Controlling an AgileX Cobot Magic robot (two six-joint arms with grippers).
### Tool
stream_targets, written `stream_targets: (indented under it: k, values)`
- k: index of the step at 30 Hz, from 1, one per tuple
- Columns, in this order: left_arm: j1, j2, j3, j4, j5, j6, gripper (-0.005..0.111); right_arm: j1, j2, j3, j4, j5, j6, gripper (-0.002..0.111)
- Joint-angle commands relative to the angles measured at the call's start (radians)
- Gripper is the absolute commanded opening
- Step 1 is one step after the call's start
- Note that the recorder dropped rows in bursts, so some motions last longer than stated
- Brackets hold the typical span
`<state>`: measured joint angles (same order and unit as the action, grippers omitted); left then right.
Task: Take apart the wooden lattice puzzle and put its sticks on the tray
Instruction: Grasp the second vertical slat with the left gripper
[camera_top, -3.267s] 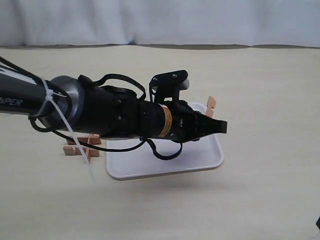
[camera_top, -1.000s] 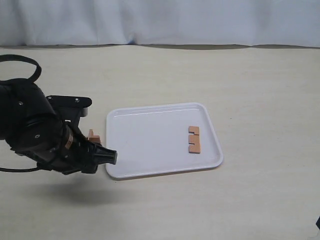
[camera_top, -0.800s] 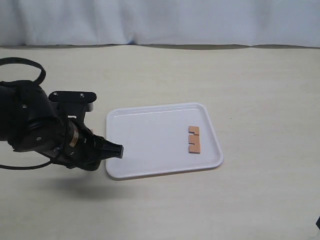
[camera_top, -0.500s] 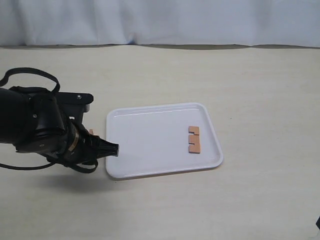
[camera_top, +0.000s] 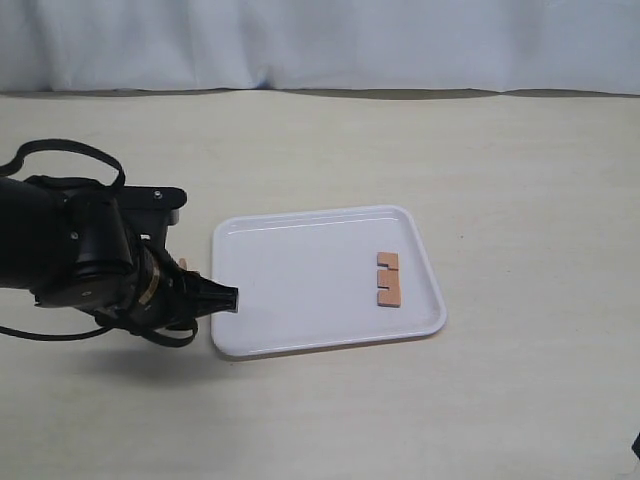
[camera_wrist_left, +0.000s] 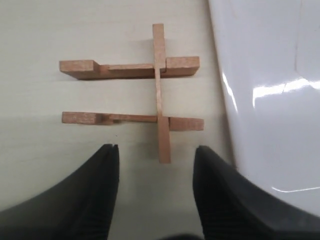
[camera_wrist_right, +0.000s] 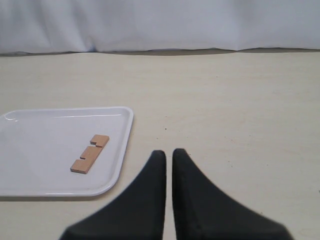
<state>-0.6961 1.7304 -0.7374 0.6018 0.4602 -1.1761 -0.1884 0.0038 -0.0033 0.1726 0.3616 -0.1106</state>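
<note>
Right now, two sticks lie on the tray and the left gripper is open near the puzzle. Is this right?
Not quite. Only one stick lies on the tray, not two; the exterior view shows it. The rest stands: the left gripper is open near the puzzle.
</note>
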Motion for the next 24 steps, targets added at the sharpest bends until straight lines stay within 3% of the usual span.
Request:
stream_targets:
  k: [1,11,17,24]
  values:
    - [0.002,0.045,0.004,-0.015,-0.013,-0.006,0.044,-0.007,-0.004,0.003,0.003,0.002,-0.002,0.005]
    - [0.002,0.047,0.004,0.015,-0.020,-0.006,0.043,-0.007,-0.004,0.003,0.003,0.002,-0.002,0.005]
    - [0.002,0.047,0.004,0.041,-0.022,-0.010,0.020,-0.007,-0.004,0.003,0.003,0.002,-0.002,0.005]
    - [0.002,0.047,0.004,0.041,-0.027,-0.010,0.017,-0.007,-0.004,0.003,0.003,0.002,-0.002,0.005]
